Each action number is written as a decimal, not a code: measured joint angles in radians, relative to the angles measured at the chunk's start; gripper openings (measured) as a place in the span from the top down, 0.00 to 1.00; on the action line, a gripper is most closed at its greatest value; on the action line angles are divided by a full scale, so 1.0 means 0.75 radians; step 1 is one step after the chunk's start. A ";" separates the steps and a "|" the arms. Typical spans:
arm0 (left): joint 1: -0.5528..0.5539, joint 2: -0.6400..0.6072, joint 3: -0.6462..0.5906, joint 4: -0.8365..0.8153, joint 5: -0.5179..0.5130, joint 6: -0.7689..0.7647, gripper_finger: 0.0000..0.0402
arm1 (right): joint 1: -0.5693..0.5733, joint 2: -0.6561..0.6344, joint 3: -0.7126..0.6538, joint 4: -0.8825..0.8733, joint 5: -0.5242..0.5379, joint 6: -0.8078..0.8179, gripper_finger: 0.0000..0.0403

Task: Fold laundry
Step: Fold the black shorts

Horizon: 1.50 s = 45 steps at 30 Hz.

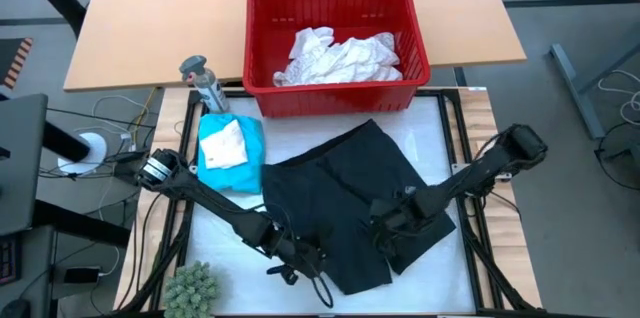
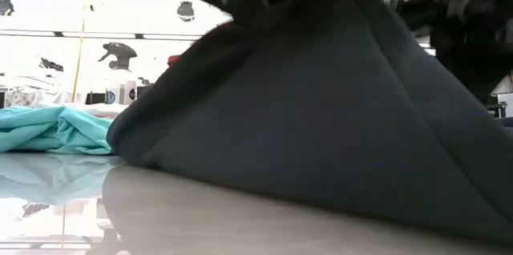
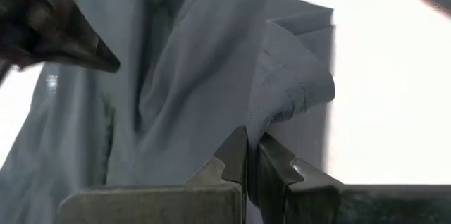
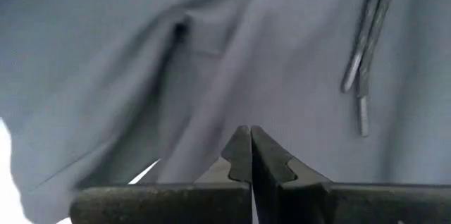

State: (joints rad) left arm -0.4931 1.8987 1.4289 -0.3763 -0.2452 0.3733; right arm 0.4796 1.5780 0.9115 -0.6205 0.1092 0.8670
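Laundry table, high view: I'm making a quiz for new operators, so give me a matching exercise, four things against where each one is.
Things:
1. black shorts
2. white garments
3. teal garment
4. green plant

Places:
A. inside the red basket
B. at the table's near left corner
C. mid-table, gripped by the left gripper
D. left of the shorts, under a folded white piece

Pairs: 1-C, 2-A, 3-D, 4-B
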 joint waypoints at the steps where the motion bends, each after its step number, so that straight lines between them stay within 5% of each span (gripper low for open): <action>1: 0.000 -0.001 0.014 -0.028 0.024 -0.006 1.00 | 0.004 0.039 0.000 -0.009 -0.003 0.034 0.96; 6: -0.005 -0.002 0.021 -0.136 0.085 -0.067 1.00 | 0.000 0.158 0.007 -0.074 -0.003 0.137 0.96; 16: 0.002 -0.002 0.010 -0.050 0.254 0.142 1.00 | -0.301 0.177 0.003 -0.206 0.061 -0.279 0.96; 25: 0.027 -0.001 0.057 -0.021 0.241 0.295 1.00 | -0.508 0.146 0.105 -0.255 0.100 -0.459 0.93; 34: 0.030 -0.008 0.113 -0.200 0.330 0.376 0.95 | -0.232 -0.244 0.143 -0.337 -0.018 -0.307 0.88; 38: 0.050 -0.008 0.113 -0.201 0.357 0.429 0.96 | -0.007 -0.405 0.145 -0.130 -0.022 -0.132 0.88; 45: 0.125 -0.007 0.114 -0.132 0.432 0.454 1.00 | 0.334 -0.301 0.145 0.263 0.295 -0.031 0.87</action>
State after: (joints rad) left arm -0.3996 1.8936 1.5143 -0.4757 0.0785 0.7139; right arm 0.7302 1.3525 1.0206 -0.4229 0.3302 0.8434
